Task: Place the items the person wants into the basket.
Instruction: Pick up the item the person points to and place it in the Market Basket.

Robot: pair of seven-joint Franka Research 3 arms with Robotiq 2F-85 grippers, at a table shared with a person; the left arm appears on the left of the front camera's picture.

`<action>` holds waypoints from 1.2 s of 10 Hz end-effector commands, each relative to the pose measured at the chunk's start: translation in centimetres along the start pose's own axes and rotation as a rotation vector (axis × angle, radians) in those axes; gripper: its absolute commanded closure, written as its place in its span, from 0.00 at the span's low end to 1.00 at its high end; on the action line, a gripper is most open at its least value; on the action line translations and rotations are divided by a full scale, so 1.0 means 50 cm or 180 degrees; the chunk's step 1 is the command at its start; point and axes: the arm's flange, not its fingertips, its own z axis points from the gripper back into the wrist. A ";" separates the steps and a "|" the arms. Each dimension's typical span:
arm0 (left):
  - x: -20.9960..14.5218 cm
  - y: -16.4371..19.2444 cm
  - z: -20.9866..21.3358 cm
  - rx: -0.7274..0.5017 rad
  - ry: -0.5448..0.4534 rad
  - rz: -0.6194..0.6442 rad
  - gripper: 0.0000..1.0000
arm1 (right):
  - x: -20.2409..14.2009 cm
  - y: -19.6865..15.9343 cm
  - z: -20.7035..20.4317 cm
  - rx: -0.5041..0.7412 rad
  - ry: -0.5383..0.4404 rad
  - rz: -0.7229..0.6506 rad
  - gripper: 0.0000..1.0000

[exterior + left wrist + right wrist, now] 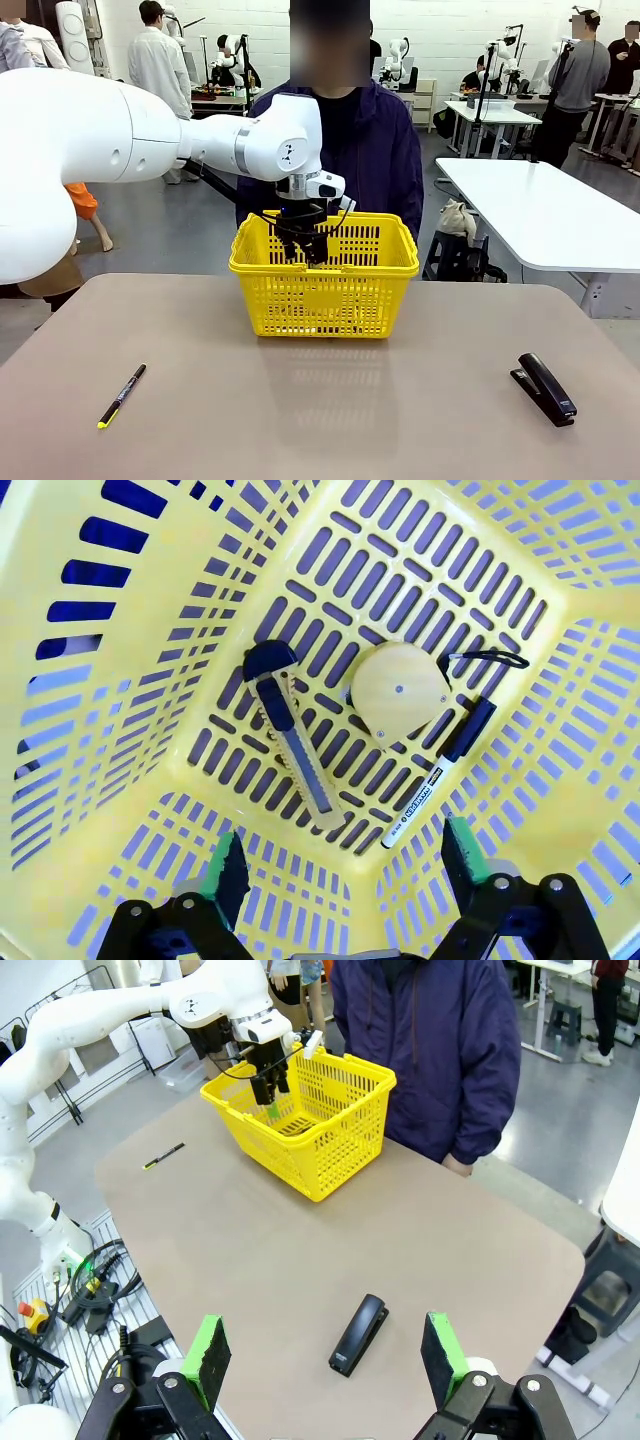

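Lying near the surface's left front corner is the black pen with yellow tip, its long axis running diagonally from front-left to back-right; it is not one of the wanted items and is sitting well apart from everything else. Further right, the left gripper is hanging inside the top of the basket, which is standing near the middle of the surface's far edge, just in front of the person. In the left wrist view its fingers are standing spread wide with nothing between them. Directly below it, on the basket floor, the utility knife is lying with its long axis slanting away from the gripper, the tape measure is sitting just beside it, and the marker is lying on the tape measure's other side, close to it and slanting the opposite way to the knife. All three wanted items are resting in the basket, so the placing looks finished; what the left arm is facing next is probably a straight lift clear of the rim. Further right, the black stapler is lying near the surface's right front corner, and the right gripper is hovering above that side with its fingers spread and empty.
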 end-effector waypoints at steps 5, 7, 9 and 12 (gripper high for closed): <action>-0.112 -0.010 0.208 -0.0012 -0.0093 0.0591 0.00 | 0.001 -0.002 -0.001 0.0034 -0.0099 0.0040 0.00; -0.219 -0.030 0.278 0.0046 -0.0243 0.0790 0.00 | 0.001 -0.002 -0.001 0.0034 -0.0099 0.0040 0.00; -0.335 -0.066 0.294 0.0136 -0.0365 0.0885 0.00 | 0.001 -0.002 -0.001 0.0034 -0.0099 0.0040 0.00; -0.447 -0.094 0.282 0.0235 -0.0481 0.0923 0.00 | 0.001 -0.002 -0.001 0.0034 -0.0099 0.0040 0.00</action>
